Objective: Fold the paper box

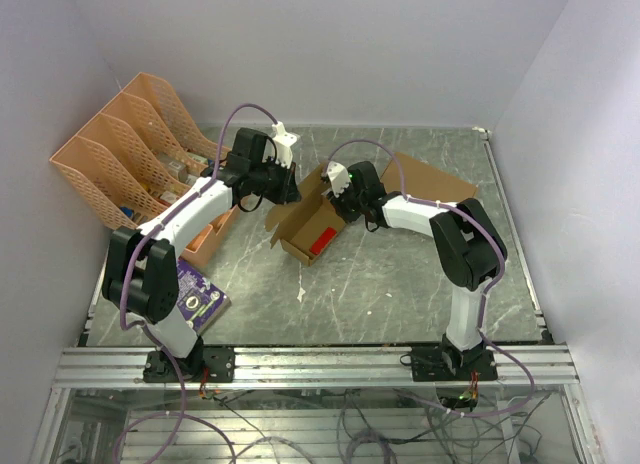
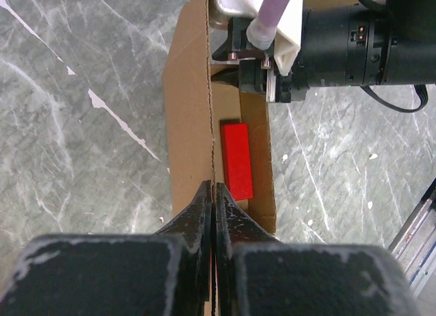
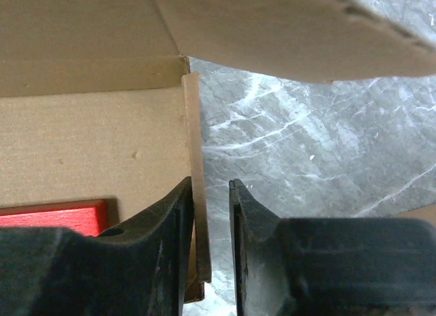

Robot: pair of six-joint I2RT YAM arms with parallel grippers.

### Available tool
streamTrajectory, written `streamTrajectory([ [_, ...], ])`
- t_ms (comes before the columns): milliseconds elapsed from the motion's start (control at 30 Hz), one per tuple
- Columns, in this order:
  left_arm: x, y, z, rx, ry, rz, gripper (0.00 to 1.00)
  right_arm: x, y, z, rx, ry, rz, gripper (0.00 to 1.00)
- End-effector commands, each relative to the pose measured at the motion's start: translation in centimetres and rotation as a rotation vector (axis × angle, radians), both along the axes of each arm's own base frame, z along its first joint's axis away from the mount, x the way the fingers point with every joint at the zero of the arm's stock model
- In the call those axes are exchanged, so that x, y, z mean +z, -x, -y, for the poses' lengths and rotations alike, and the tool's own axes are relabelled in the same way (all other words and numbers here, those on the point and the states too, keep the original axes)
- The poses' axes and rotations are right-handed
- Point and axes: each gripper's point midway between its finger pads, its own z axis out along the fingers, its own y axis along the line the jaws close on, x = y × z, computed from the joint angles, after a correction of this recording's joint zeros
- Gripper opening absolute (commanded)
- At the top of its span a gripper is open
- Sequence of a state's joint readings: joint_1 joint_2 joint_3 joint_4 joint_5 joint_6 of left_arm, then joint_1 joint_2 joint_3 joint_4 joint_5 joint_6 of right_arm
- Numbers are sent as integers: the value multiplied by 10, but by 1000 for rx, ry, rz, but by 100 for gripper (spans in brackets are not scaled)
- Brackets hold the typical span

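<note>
The paper box [image 1: 300,229] lies open in the middle of the table, a narrow brown cardboard tray with a red block [image 1: 322,241] inside. My left gripper [image 1: 290,191] is shut on the box's long wall. In the left wrist view the perforated wall edge [image 2: 212,125] runs into the closed left gripper [image 2: 215,190], with the red block [image 2: 236,159] just to its right. My right gripper [image 1: 337,191] is at the box's far end. In the right wrist view the right gripper [image 3: 211,186] straddles the end wall [image 3: 195,159], jaws apart and gapped on one side. A flap [image 3: 286,30] hangs overhead.
Orange file racks [image 1: 130,154] stand at the back left, with a small orange-brown box [image 1: 207,240] beside them. A purple packet [image 1: 200,294] lies by the left arm's base. A flat cardboard sheet [image 1: 437,179] rests behind the right arm. A white scrap [image 1: 301,294] sits on the marbled table.
</note>
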State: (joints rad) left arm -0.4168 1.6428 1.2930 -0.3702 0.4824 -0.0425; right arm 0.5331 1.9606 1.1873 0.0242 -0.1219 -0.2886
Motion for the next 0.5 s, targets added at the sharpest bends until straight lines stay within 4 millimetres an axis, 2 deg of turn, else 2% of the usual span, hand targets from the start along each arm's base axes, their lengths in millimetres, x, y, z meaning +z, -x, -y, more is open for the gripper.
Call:
streamTrajectory([
  [0, 13, 0, 11, -39, 43, 25, 7, 25, -5, -3, 9, -65, 8, 29],
  [233, 13, 0, 12, -36, 53, 15, 7, 69, 5, -15, 88, -178, 42, 52],
  [333, 14, -1, 13, -34, 58, 7, 7, 86, 3, -4, 98, -231, 38, 57],
  [467, 17, -1, 15, -26, 69, -2, 7, 104, 15, 13, 101, -307, 10, 57],
])
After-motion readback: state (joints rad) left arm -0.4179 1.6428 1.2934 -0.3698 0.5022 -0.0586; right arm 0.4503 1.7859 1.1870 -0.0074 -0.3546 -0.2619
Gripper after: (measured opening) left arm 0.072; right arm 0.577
